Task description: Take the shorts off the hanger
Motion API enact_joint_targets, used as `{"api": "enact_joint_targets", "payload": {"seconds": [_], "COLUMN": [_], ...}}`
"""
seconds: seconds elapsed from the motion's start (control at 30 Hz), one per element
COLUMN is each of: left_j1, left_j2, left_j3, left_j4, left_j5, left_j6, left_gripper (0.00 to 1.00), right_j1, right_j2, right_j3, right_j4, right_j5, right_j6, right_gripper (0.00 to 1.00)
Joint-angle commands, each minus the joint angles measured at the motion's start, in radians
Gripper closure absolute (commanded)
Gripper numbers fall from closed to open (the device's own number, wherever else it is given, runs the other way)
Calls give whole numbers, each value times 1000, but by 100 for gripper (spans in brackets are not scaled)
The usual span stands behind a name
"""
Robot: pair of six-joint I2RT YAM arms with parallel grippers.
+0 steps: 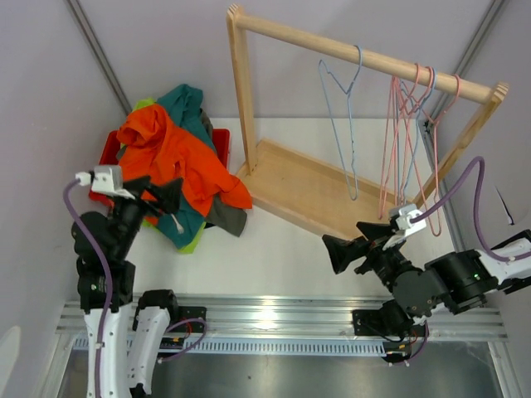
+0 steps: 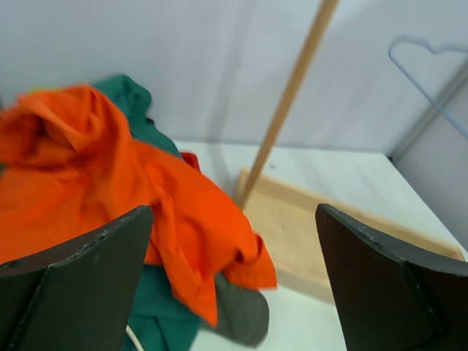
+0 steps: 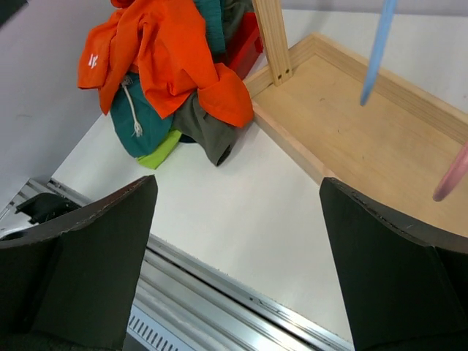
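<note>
The shorts lie in a heap at the left. An orange pair (image 1: 178, 157) with a white logo (image 3: 131, 110) is on top, and teal (image 1: 184, 104), dark grey (image 1: 226, 217) and lime green (image 1: 192, 243) pairs are under it. A blue hanger (image 1: 344, 124) and pink hangers (image 1: 406, 124) hang bare on the wooden rack's rail (image 1: 365, 58). My left gripper (image 1: 158, 192) is open just in front of the heap, and nothing is between its fingers (image 2: 80, 278). My right gripper (image 1: 348, 240) is open above bare table near the rack's base.
A red bin (image 1: 109, 149) sits under the heap. The wooden rack's base tray (image 1: 307, 186) takes up the middle and right of the table. Its left post (image 1: 242, 91) stands close to the heap. A metal rail (image 1: 274, 319) runs along the near edge.
</note>
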Motion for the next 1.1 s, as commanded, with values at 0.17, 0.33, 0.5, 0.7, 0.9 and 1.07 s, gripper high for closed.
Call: {"api": "enact_joint_targets", "payload": {"seconds": [0.17,0.33,0.5,0.7,0.9,1.07], "left_j1": [-2,-2,-7,-22,-25,-29], "left_j2": [-202,-205,-156,-130,-130,-123], "left_j3": [-233,-250,-238,-240,-241,-240], "left_j4": [-122,-108,-133,-130,-126,-131], "left_j5": [36,-1,13,16,19,12], "left_j6": [14,-6,9,3,3,5], "left_gripper": [1,1,1,1,1,1], "right_j1": [8,8,8,0,8,19], "right_j2": [-151,-267,-414,-494,-471,-458], "right_j3": [-91,-188,-198,-243,-238,-234], "right_j4": [-303,-327,-323,-259,-269,-269], "right_j5": [20,66,63,89,80,81], "right_j6": [215,245,286,228,232,229], "right_gripper": [1,1,1,1,1,1]}}
